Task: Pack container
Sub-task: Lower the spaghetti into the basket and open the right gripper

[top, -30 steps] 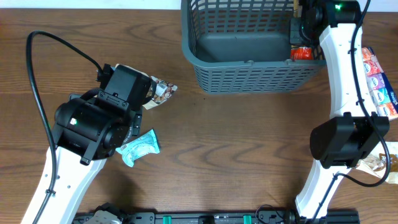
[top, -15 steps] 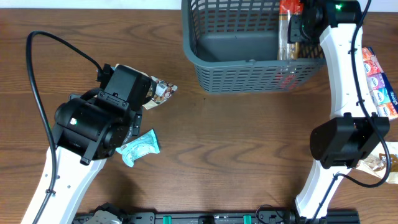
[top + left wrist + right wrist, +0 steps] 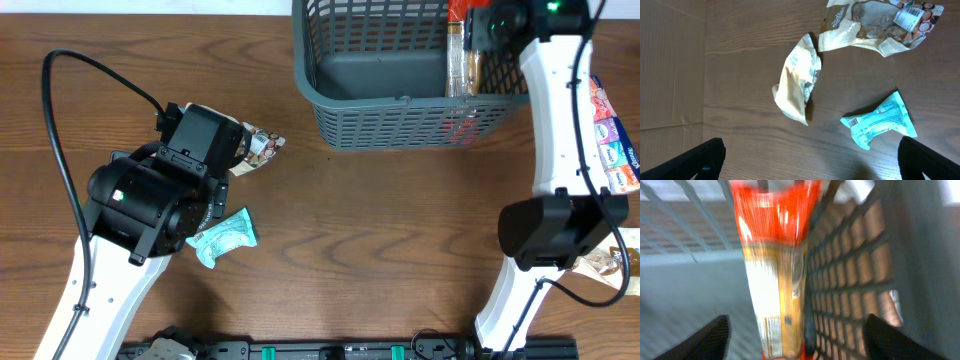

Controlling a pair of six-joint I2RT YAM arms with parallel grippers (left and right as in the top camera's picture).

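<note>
Container at far edge, right of centre. Nearest, left gripper wide open, empty, above cream packet touching printed packet: risk of pinching both. Farther, right gripper spread, holding nothing; orange packet leaning on container wall, liable to topple. Brown wood-grain table; room unseen.

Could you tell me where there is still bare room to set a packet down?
The basket floor is bare left of the orange packet. The table is free between the teal packet and the right arm. Its right edge is crowded with packets.
</note>
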